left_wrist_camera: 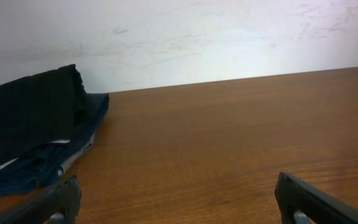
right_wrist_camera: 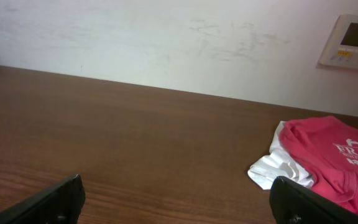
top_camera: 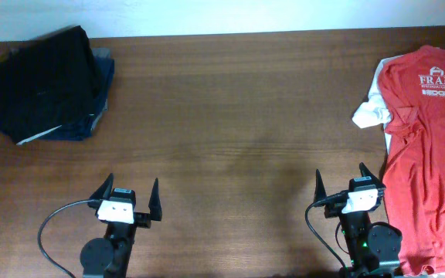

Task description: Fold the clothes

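Observation:
The red-orange T-shirt lies spread at the table's right edge, its white "FRAM" logo facing up at the far end. It also shows in the right wrist view. A white shirt peeks out from under its left side. My right gripper is open and empty near the front edge, just left of the T-shirt's lower part. My left gripper is open and empty near the front left, far from the T-shirt.
A pile of black and navy garments sits at the far left corner, also in the left wrist view. A white wall runs behind the table, with a wall panel at the right.

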Controlling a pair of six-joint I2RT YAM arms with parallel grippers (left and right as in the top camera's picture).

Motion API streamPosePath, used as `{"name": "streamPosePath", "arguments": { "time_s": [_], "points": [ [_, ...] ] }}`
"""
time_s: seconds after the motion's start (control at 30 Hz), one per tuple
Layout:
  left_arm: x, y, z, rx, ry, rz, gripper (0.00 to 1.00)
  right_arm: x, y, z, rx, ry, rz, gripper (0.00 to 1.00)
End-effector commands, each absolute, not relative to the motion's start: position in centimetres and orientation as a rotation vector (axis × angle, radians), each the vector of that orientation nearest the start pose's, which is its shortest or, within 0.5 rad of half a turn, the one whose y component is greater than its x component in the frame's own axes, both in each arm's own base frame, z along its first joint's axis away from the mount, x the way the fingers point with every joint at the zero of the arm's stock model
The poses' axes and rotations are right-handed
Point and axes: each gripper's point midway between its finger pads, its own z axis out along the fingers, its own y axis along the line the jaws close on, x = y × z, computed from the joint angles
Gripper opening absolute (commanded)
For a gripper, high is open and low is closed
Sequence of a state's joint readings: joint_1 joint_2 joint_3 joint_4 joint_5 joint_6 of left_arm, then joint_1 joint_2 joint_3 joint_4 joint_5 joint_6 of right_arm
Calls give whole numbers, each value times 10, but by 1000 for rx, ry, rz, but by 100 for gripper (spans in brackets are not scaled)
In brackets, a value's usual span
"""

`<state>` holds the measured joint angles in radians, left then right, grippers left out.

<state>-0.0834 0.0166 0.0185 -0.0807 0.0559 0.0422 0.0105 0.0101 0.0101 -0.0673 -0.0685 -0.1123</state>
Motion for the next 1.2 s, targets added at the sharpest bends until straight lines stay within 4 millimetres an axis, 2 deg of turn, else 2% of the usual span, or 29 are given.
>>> {"name": "streamPosePath", "arguments": {
  "time_s": [0.0,0.27,0.33,0.43,0.5,0.57,0.63,0.7,0.73,0.8,0.83,0.87,0.93,0.97,1.07,1.13,1.17],
  "points": [
    [244,-34,158,174,1634,-82,99,246,14,157,-156,1636,-23,98],
    [244,-34,158,174,1635,-82,99,246,15,158,-161,1631,-18,98],
    [244,-34,158,174,1635,-82,99,245,27,167,-207,1589,36,98],
    [244,-34,158,174,1635,-82,99,237,27,216,-132,1495,105,98],
    [244,-34,158,174,1634,-82,99,223,24,263,-80,1429,137,98],
    [244,-34,158,174,1635,-82,99,211,17,298,-33,1394,122,98],
    [244,-34,158,174,1635,-82,99,209,13,326,-16,1403,109,98],
    [244,-34,158,174,1635,-82,100,222,13,351,-10,1497,113,98],
    [244,-34,158,174,1635,-82,99,236,13,363,-5,1585,113,98],
    [244,-34,158,174,1635,-82,99,265,13,372,-3,1751,104,98],
    [244,-34,158,174,1635,-82,99,278,11,370,6,1825,96,98],
    [244,-34,158,174,1635,-82,99,301,10,359,18,1964,91,98],
    [244,-34,158,174,1635,-82,99,342,11,321,30,2229,91,98],
    [244,-34,158,174,1635,-82,99,360,11,292,39,2329,94,98],
    [244,-34,158,174,1635,-82,99,373,11,214,54,2591,90,98],
    [244,-34,158,175,1635,-82,99,379,8,191,64,2654,69,99],
    [244,-34,158,174,1635,-82,99,381,-2,183,82,2676,-2,98]
  ]
}}
